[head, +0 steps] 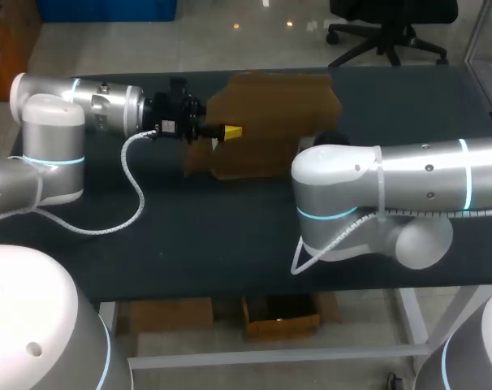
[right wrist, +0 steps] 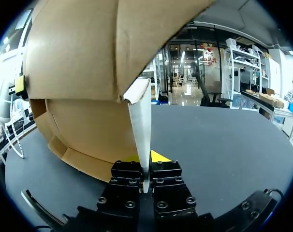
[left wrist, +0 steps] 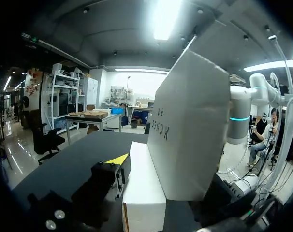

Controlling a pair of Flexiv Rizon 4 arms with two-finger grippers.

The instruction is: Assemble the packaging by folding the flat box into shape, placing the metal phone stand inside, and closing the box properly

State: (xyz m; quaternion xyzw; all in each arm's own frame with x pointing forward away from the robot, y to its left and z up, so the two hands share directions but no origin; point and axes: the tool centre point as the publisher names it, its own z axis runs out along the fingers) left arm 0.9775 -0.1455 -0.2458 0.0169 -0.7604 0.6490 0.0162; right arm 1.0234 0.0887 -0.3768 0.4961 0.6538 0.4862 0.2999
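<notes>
The brown cardboard box (head: 270, 122) stands half-folded at the back middle of the table. My left gripper (head: 226, 132) is at the box's left edge. In the left wrist view its fingers stand apart, open, with a white flap (left wrist: 144, 193) and the upright panel (left wrist: 190, 135) between them. Only one yellow fingertip (left wrist: 117, 158) shows, beside the flap. My right gripper (right wrist: 145, 162) is shut on a thin flap (right wrist: 141, 121) seen edge-on, with the box body (right wrist: 83, 96) ahead of it. In the head view the right arm (head: 343, 183) hides that gripper. No phone stand is visible.
The dark table (head: 189, 244) stretches wide in front of the box. The left arm's white cable (head: 132, 195) loops over its left part. My right arm's elbow hangs over the front middle, just right of the box.
</notes>
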